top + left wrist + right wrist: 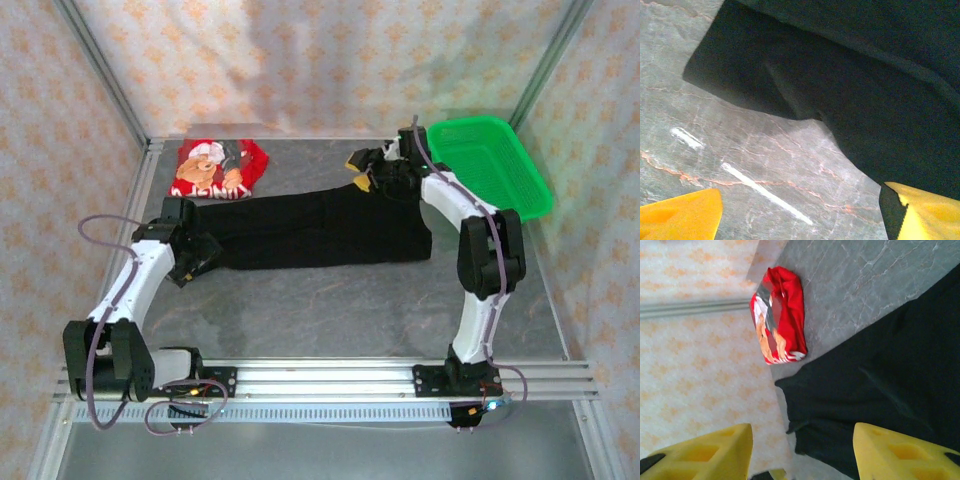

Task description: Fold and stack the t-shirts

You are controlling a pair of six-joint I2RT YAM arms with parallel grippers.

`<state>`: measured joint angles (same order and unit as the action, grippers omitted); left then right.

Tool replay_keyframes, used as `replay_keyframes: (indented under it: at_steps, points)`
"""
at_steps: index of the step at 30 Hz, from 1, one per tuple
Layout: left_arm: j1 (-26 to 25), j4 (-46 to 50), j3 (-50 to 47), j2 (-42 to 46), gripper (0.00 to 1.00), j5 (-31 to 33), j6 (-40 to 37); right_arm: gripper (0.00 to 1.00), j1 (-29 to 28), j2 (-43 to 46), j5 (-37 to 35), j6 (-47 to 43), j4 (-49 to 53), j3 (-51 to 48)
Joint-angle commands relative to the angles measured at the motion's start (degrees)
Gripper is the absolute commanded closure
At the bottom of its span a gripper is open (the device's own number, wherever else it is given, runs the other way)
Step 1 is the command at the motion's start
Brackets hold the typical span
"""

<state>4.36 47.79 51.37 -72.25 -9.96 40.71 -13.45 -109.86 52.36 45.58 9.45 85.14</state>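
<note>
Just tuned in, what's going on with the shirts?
Both arms are at the black t-shirt, laid in a long band across the table. The left gripper, open, hovers at its left end; the right gripper, part open, is over its back edge, right of the middle. The red t-shirt lies folded at the back left, unstacked.

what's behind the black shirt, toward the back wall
The folded red t-shirt lies just behind the black t-shirt, print up. Whether its near edge tucks under the black cloth cannot be seen.
</note>
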Motion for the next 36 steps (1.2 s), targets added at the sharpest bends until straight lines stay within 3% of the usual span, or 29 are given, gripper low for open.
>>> replay_keyframes:
  at_steps: [1, 7, 16, 24, 31, 36]
  points:
    - [3.37, -0.46, 0.39, -3.40, 0.18, 2.04, 0.78, 0.39, -0.24, 2.24, -1.30, -7.75, 6.90, -5.40]
    - [8.49, -7.71, 1.10, -7.13, 0.20, 0.73, 1.39, 0.30, -0.35, 7.01, -1.56, -12.39, 8.32, -9.79]
    - [14.63, -16.39, 0.08, -13.85, 0.25, -2.99, 4.47, 0.25, -0.96, 12.05, -3.74, -21.96, 16.95, -13.69]
    - [16.94, -20.17, 2.22, -18.09, 0.33, -2.13, 6.00, 0.25, -0.92, 13.87, -5.86, -23.96, 18.14, -19.02]
    - [17.55, -27.30, 1.20, -19.01, 0.38, -6.17, 9.87, 0.25, -0.96, 14.06, -5.68, -23.95, 17.97, -19.64]
    - [17.59, -26.89, 1.60, -20.14, 0.47, -6.97, 9.69, 0.25, -0.96, 12.86, -5.60, -23.71, 17.62, -19.93]
